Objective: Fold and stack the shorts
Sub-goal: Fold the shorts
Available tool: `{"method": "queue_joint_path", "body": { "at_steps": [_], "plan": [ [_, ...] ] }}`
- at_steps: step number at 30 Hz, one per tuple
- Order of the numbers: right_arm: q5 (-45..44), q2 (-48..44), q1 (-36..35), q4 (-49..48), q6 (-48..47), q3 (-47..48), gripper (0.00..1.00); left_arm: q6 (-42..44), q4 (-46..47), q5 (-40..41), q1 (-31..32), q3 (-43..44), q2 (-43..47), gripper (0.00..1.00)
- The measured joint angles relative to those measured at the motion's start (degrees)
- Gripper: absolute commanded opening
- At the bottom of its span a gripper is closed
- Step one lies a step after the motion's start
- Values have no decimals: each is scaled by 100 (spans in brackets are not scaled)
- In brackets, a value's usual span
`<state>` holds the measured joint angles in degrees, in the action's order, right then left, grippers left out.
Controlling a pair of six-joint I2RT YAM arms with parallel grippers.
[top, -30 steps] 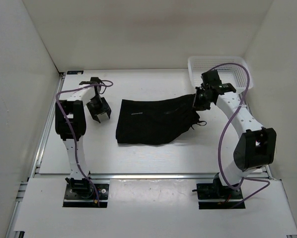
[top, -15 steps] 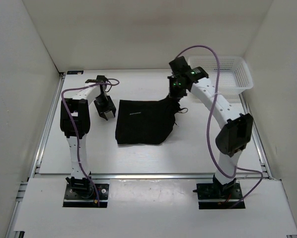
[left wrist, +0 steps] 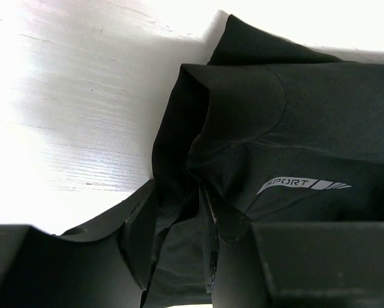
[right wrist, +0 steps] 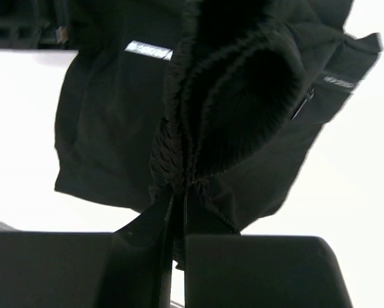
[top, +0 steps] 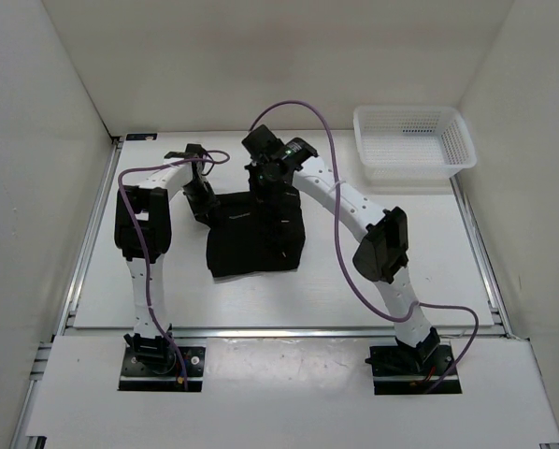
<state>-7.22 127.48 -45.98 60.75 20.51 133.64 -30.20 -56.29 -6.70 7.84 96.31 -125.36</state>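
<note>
The black shorts lie folded double in the middle of the table. A white "SPORT" mark shows on them in the left wrist view. My right gripper is shut on the bunched waistband and holds it over the middle of the shorts. In its wrist view the jaws pinch the gathered fabric. My left gripper is at the shorts' far left corner. In its wrist view its fingers close on a fold of the fabric.
An empty white mesh basket stands at the back right corner. White walls enclose the table on the left, back and right. The right arm reaches across the table's middle, its purple cable arching above.
My right gripper has carried the waistband from beside the basket leftward across the shorts, folding them in half. My left gripper has moved right onto the shorts' far left corner and closed on it.
</note>
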Motion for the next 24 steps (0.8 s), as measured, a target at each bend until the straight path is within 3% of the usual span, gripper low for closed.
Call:
{"method": "queue_joint_path", "body": {
  "at_steps": [14,17,18,19,20,21,23,24],
  "plan": [
    [984,605,-321,-313,4,619,0,20,9,-7,0,-7,2,43],
    [1217,739,-367,-487,28,619,0,20,13,-17,2,-7,2,53],
    [1298,791,-369,-551,35,619,8,22,24,-39,2,-4,9,58],
    [1392,846,-382,-619,59,619,22,15,35,-63,7,-4,17,77],
    [1506,890,-391,-697,83,619,43,-9,33,-103,-11,-2,31,87],
    [1620,929,-393,-772,138,619,55,-17,15,-105,-13,7,57,100],
    [1860,955,-393,-992,179,601,81,0,-37,-92,-74,-4,118,100],
    [1974,938,-393,-1167,179,533,85,-9,-74,-79,-138,-9,144,100]
  ]
}}
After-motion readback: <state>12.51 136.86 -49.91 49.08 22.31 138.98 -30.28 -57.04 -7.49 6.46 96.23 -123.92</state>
